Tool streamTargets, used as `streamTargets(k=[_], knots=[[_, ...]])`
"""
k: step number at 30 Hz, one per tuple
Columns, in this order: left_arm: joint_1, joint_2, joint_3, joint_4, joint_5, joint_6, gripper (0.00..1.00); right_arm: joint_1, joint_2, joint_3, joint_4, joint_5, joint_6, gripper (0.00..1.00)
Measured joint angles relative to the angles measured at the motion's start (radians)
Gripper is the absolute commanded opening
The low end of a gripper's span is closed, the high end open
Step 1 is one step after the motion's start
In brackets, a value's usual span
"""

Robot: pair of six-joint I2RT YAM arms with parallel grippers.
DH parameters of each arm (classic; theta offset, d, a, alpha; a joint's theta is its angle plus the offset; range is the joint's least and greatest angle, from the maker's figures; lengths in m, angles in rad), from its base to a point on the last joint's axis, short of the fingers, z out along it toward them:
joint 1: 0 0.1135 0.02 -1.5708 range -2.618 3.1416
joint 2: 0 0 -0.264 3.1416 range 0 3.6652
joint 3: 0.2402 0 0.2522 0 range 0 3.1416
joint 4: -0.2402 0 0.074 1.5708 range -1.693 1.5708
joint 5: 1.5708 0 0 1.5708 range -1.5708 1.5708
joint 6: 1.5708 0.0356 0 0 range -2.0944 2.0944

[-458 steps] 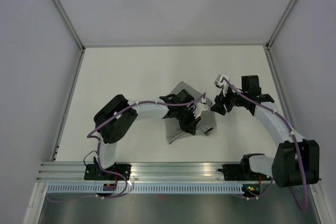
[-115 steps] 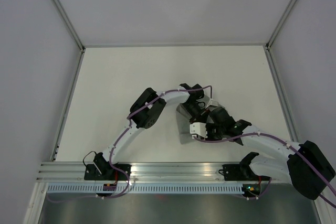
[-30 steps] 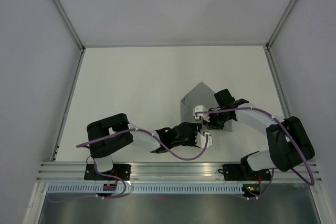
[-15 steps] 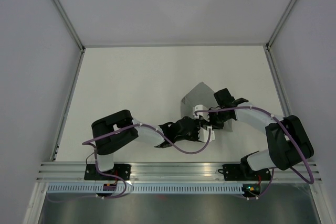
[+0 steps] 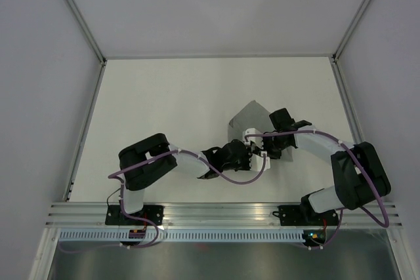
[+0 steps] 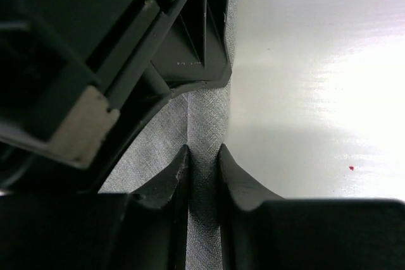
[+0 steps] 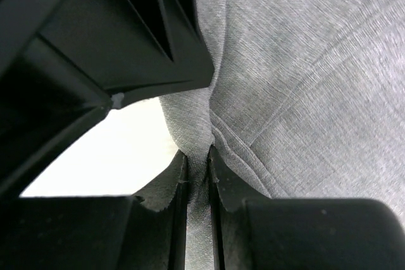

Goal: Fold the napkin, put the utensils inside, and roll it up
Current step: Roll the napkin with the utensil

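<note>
The napkin (image 5: 241,121) lies right of the middle of the table (image 5: 164,96). Its near part is hidden under both wrists from above. A pointed corner is turned to the far side, and the length runs near to far. A raised fold is pinched between the nearly closed fingers of the left gripper (image 6: 204,156). The hemmed edge is pinched likewise by the right gripper (image 7: 196,156).

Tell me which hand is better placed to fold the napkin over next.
Probably the right hand: it pinches a layered fold of the napkin, with cloth spread ahead. The left hand pinches only its border, beside the table.
</note>
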Motion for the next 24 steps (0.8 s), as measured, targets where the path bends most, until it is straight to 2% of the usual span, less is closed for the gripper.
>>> streamTargets(k=[2, 4, 7, 8, 11, 14, 24], knots=[[0.004, 0.005, 0.018, -0.027, 0.016, -0.007, 0.04, -0.008, 0.001, 0.001, 0.0, -0.001, 0.001, 0.01], [0.008, 0.01, 0.038, -0.053, 0.027, -0.016, 0.02, -0.017, 0.002, 0.002, 0.0, 0.0, 0.01, 0.06], [0.017, 0.013, 0.064, -0.093, 0.045, -0.034, 0.02, -0.027, 0.006, 0.011, -0.005, 0.006, 0.04, 0.34], [0.019, 0.014, 0.071, -0.106, 0.052, -0.04, 0.02, -0.031, 0.007, 0.016, -0.008, 0.016, 0.06, 0.47], [0.02, 0.016, 0.098, -0.159, 0.064, -0.062, 0.02, -0.042, 0.007, 0.033, -0.013, 0.089, 0.102, 0.61], [0.024, 0.019, 0.122, -0.196, 0.076, -0.085, 0.02, -0.053, 0.007, 0.052, -0.027, 0.134, 0.131, 0.67], [0.046, 0.022, 0.176, -0.225, 0.121, -0.161, 0.02, -0.109, -0.002, 0.114, -0.085, 0.151, 0.177, 0.74]])
